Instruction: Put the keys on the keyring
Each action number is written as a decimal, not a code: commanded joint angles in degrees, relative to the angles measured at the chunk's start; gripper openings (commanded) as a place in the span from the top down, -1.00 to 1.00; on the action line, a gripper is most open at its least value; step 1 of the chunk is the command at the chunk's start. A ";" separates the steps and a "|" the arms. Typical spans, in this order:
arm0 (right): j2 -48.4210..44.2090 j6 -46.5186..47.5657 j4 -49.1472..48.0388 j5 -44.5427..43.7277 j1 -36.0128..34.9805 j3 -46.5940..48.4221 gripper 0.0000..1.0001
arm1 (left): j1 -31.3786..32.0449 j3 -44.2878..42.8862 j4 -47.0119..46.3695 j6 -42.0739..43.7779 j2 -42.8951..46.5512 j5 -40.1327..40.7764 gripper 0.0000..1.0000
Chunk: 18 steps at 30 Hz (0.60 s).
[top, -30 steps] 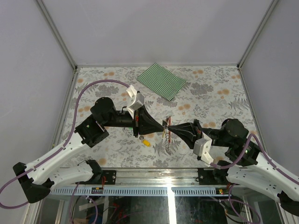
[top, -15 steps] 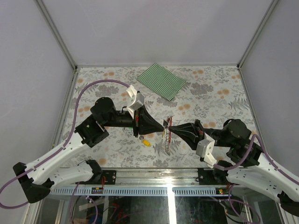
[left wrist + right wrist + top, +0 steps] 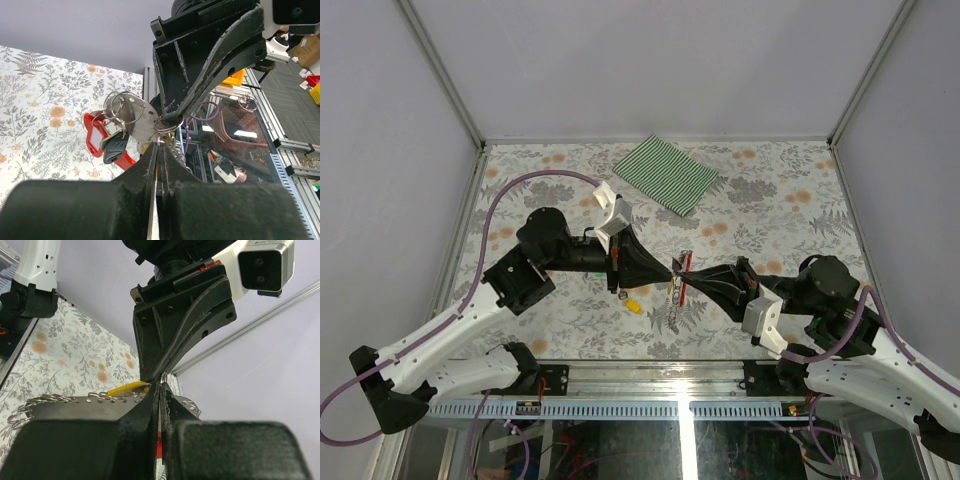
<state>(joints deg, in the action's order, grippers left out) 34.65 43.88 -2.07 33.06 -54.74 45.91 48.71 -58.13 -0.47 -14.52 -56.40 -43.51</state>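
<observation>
My two grippers meet tip to tip over the middle of the table. The left gripper [image 3: 670, 271] is shut; a yellow key [image 3: 127, 388] shows at its tips. The right gripper [image 3: 683, 272] is shut on a small silver ring [image 3: 163, 376] of the keyring [image 3: 677, 292], which hangs below them. In the left wrist view the keyring's red clip [image 3: 95, 136], a long holed silver strip [image 3: 136, 119] with rings and a dark key head [image 3: 116, 148] hang just beyond my left gripper [image 3: 160, 146]. Another yellow key [image 3: 633, 306] lies on the table. A bit of a green key shows beneath my left gripper.
A green striped cloth [image 3: 666, 173] lies at the back of the floral table [image 3: 770, 190]. Grey walls enclose the left, right and far sides. The metal rail of the arm bases [image 3: 650, 375] runs along the near edge.
The right arm has turned slightly and both grippers with the hanging keyring have stayed in about the same place. Both stay shut.
</observation>
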 commanded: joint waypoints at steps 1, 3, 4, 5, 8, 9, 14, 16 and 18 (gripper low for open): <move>-0.56 -2.59 -6.96 1.75 -0.36 1.81 1.00 | 0.19 -0.19 -2.96 0.10 -0.09 0.44 1.00; -0.59 -3.35 -8.00 1.60 -0.32 1.36 1.00 | 0.17 -0.16 -2.96 0.11 -0.11 0.38 1.00; -0.66 -3.71 -8.61 1.45 -0.33 1.19 1.00 | 0.16 -0.16 -2.89 0.11 -0.10 0.34 1.00; -0.71 -4.15 -9.24 1.36 -0.31 0.92 1.00 | 0.16 -0.19 -2.87 0.11 -0.11 0.33 1.00; -0.99 -5.39 -11.10 0.99 -0.32 0.36 1.00 | 0.16 -0.09 -2.78 0.02 -0.21 0.08 1.00; -1.07 -5.75 -11.59 0.77 -0.29 0.25 1.00 | 0.18 -0.06 -2.78 0.02 -0.26 0.09 1.00; -1.35 -4.48 -9.58 -0.63 -0.30 0.16 1.00 | 0.17 -0.22 -2.69 0.02 0.10 0.26 1.00; -1.54 -3.44 -7.94 -1.11 -0.29 0.25 1.00 | 0.16 -0.20 -2.76 0.04 0.48 0.40 1.00; -1.67 -2.31 -6.49 -1.59 -0.38 0.17 1.00 | 0.18 -0.24 -2.78 0.02 0.84 0.49 1.00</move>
<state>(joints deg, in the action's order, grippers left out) 33.74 39.64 -7.35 33.36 -54.74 45.74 48.71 -58.13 -0.47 -14.52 -56.60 -43.48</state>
